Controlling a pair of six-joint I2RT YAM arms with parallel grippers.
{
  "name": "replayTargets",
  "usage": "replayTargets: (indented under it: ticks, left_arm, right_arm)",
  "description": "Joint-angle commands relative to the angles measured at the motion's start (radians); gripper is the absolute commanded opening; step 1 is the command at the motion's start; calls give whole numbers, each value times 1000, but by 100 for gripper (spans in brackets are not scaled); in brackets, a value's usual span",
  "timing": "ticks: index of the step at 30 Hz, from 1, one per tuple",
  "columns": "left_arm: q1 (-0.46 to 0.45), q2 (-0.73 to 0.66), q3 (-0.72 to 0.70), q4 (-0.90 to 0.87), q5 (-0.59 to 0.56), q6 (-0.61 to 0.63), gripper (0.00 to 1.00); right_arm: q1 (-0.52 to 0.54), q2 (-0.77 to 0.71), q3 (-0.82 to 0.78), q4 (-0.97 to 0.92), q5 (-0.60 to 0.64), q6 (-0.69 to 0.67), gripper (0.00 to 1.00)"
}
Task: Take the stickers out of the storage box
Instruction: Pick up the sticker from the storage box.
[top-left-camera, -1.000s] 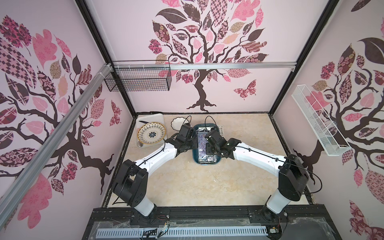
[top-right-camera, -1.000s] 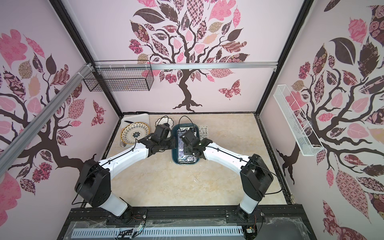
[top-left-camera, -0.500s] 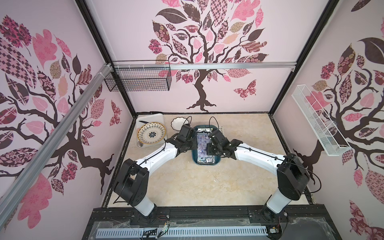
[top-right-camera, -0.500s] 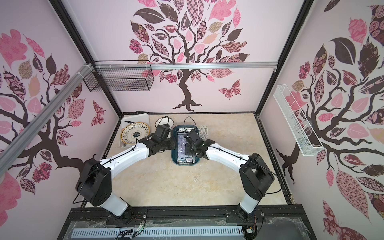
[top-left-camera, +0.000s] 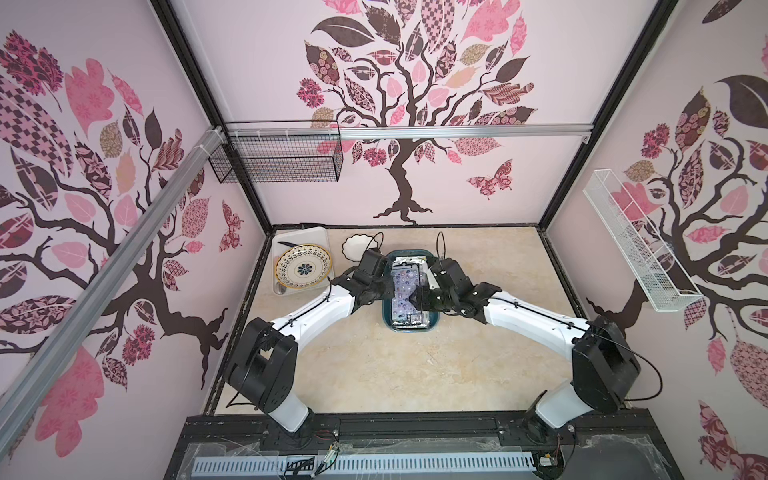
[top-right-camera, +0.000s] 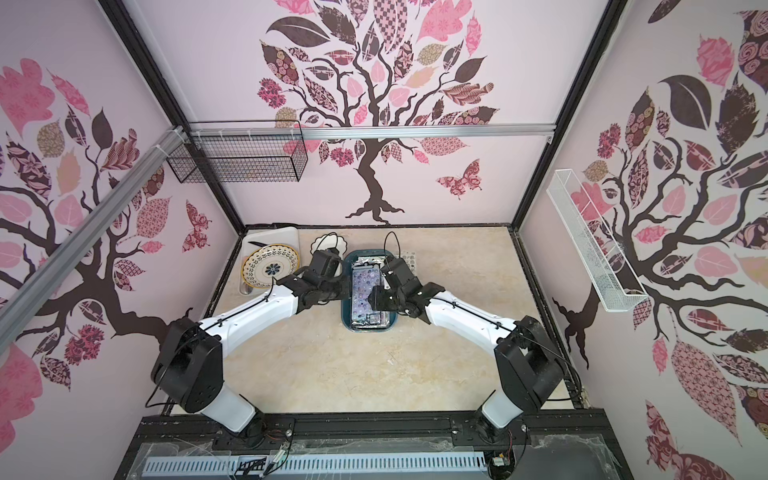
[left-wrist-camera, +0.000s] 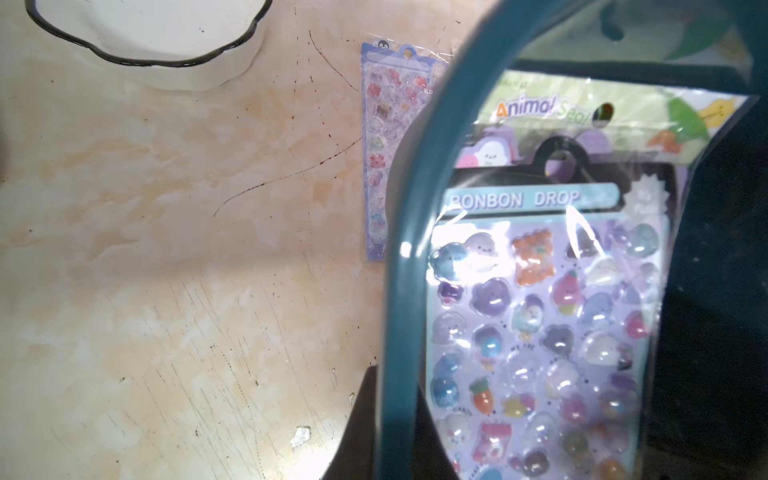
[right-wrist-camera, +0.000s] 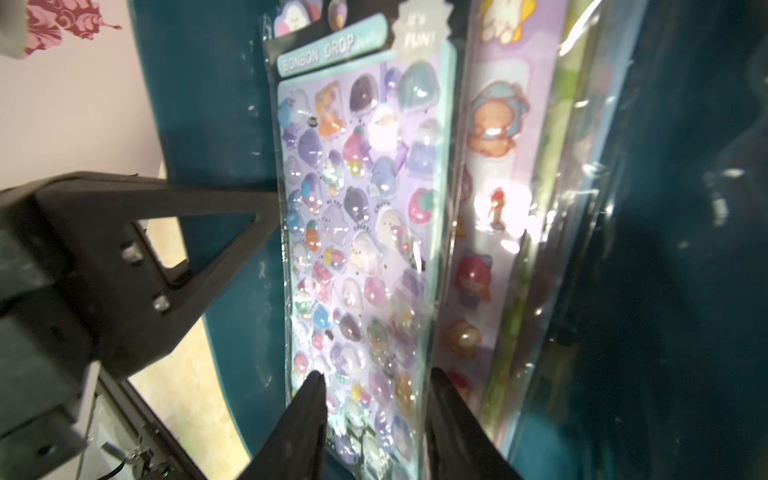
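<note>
"BONBON DROP" on top purple sheet (left-wrist-camera: 540, 332), "IT'S FUN!" on its starburst (right-wrist-camera: 419, 31), "Animal Seal" on green sheet (left-wrist-camera: 636, 104)

Top views: high overhead, facing down, whole table (top-left-camera: 395, 374), near-identical. Wrist views: very close, both sharing the storage box (left-wrist-camera: 409, 208).

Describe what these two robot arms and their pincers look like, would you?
The left arm and right arm each have smooth white tubular links between chunky black joint housings, with thin black cables along them. The right gripper has two matt black fingers tapering to points; the left gripper shows a black triangular finger with a cut-out and screws.
</note>
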Motion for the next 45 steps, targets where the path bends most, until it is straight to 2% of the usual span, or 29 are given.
replayTargets:
  ticks: [1,9,13,16,18,22,27,31,36,41,45]
  left_arm:
    - [-1,7,36,26,-2,10,0]
    - [2,21,49,9,-9,11,0]
    - [6,23,53,4,-1,11,0]
    - [7,17,52,9,0,11,0]
    - [10,16,50,15,10,7,0]
    - [11,11,50,9,6,6,0]
    - [20,5,53,7,2,3,0]
    - [51,3,53,-3,7,-27,0]
    - [75,-12,55,-32,-43,-44,0]
    - [123,-20,56,-48,-47,-76,0]
    - [143,-19,62,-63,-62,-82,0]
  right_arm:
    - [-6,-48,-3,42,-83,-19,40]
    - [-5,-60,-21,109,-225,-26,31]
    - [-4,-27,7,61,-198,-27,29]
    - [-4,19,50,-8,-163,-36,20]
    - [-5,32,53,-13,-147,-33,18]
    - [-5,28,45,0,-153,-31,17]
    - [-5,22,54,-24,-129,-31,5]
    - [-9,-9,60,-40,-163,-13,4]
    - [-29,-3,158,-194,-196,3,0]
    - [-45,-68,149,-172,-242,-14,0]
    - [-76,-80,207,-227,-266,-27,0]
